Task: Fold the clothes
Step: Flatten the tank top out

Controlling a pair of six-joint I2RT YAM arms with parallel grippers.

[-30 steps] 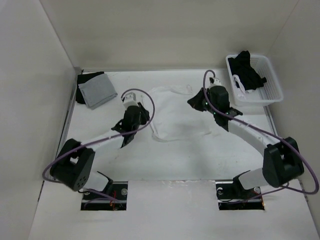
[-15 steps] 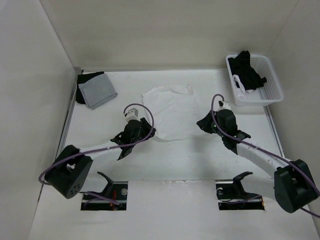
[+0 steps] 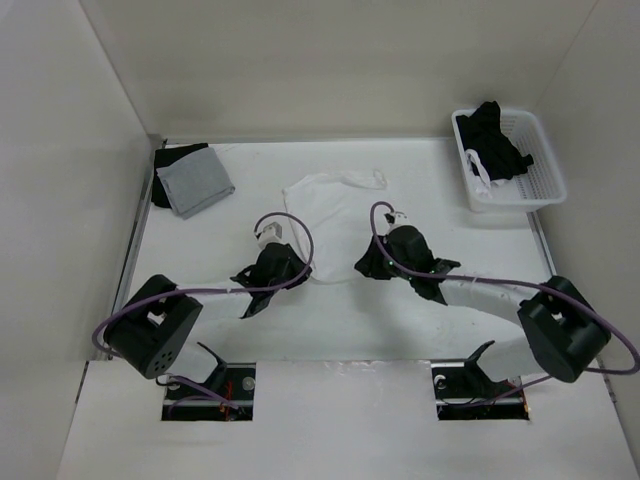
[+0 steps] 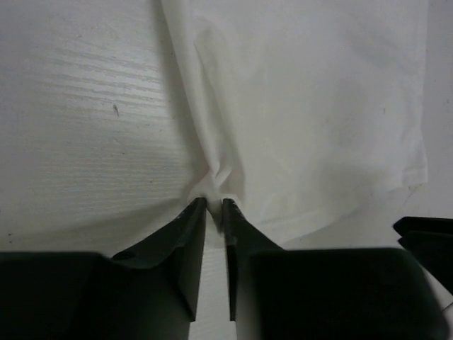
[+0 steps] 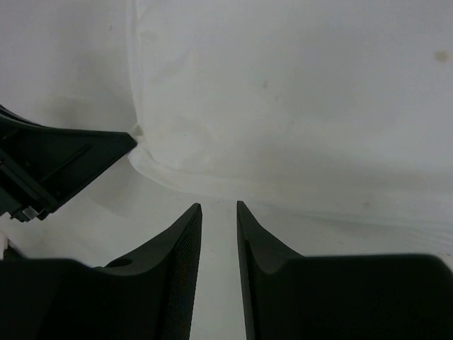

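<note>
White table (image 3: 350, 322); left pincer (image 4: 214, 206) low, nipping clothes (image 3: 335, 215) hem; right pincer (image 5: 219, 207) parted.

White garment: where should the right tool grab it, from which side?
Grip the near hem, right of centre, coming in low from the near side. The white garment lies flat, straps far, so that hem is the free edge facing the open right tool; the left tool pinches its left corner.

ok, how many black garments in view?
2. One black garment lies partly under the grey cloth, far left. Another black piece sits in the basket, far right. More may be buried there.
</note>
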